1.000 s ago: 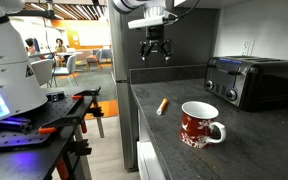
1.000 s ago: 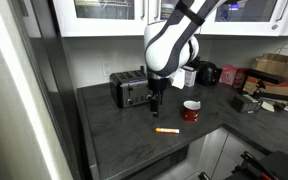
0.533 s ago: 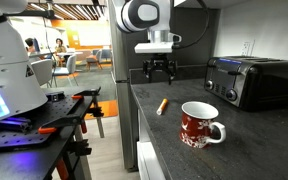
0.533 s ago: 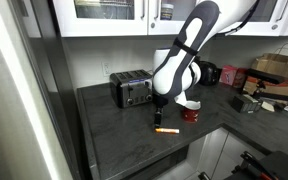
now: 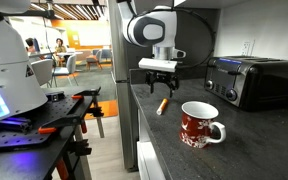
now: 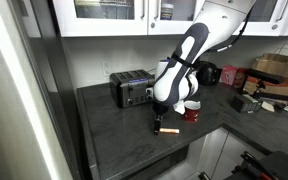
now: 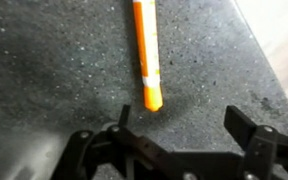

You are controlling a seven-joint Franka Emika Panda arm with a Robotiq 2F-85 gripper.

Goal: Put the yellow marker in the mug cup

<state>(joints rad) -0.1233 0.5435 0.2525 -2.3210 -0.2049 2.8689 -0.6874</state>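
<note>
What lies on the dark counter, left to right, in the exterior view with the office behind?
yellow marker → mug cup → black toaster. The end effector hangs over the marker, so it is left out.

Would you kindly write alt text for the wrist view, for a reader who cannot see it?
A thin orange-yellow stick-shaped marker lies on a dark speckled countertop, running from the top edge to mid-picture. The black claw is open at the bottom edge, just short of the marker's near end and not touching it.
</note>
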